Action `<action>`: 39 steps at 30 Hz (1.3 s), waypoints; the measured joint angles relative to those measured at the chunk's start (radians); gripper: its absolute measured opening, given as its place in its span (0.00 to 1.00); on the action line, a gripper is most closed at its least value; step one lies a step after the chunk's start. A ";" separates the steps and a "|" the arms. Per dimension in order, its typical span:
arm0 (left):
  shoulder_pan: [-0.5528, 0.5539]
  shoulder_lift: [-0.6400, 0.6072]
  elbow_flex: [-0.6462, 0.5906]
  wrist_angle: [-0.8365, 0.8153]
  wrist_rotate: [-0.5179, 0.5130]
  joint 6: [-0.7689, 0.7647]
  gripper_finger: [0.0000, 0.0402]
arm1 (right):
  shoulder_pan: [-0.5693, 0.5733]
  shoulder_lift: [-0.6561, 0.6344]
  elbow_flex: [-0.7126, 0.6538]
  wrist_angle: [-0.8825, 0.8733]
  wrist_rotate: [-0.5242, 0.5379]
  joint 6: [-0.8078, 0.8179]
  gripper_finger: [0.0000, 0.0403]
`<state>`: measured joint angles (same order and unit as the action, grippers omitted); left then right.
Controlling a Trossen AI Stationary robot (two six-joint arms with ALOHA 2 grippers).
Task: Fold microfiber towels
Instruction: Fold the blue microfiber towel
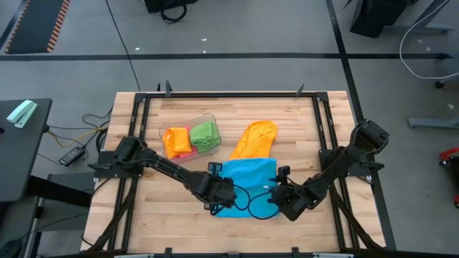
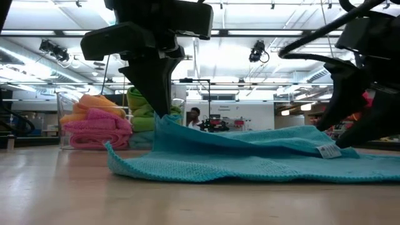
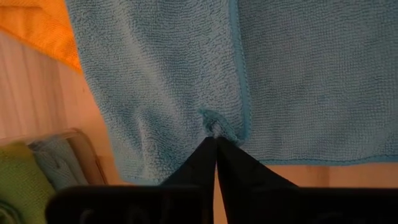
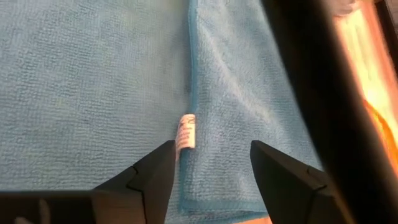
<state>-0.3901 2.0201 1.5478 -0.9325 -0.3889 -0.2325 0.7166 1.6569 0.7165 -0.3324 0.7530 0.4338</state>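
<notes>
High view first: I've got the sky blue towel (image 1: 247,179) lying on the table (image 1: 143,215) toward the near edge, with the orange towel (image 1: 254,140) just behind it and touching its far edge. My left claw (image 1: 226,197) is at the blue towel's near left part, fingers pressed together, pinching a little pucker of the hem and lifting it a bit, which the low view shows nicely. My right claw (image 4: 211,165) hangs right over the towel's near right edge, fingers spread either side of the white tag (image 4: 186,132), not gripping anything. Folded orange, pink and green towels sit in the clear tub (image 1: 209,118) further back left.
</notes>
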 joint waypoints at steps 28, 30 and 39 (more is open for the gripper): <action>0.001 0.000 0.000 0.001 0.000 0.000 0.07 | -0.001 -0.001 -0.066 0.001 -0.051 0.123 0.19; 0.001 0.000 0.000 0.001 0.000 0.000 0.07 | -0.001 -0.001 -0.065 0.000 -0.051 0.124 0.16; 0.001 0.000 -0.001 0.009 0.000 0.004 0.02 | -0.001 -0.035 -0.032 -0.009 -0.049 0.104 0.13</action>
<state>-0.3893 2.0201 1.5471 -0.9232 -0.3889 -0.2283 0.7158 1.6221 0.6849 -0.3416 0.7040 0.5377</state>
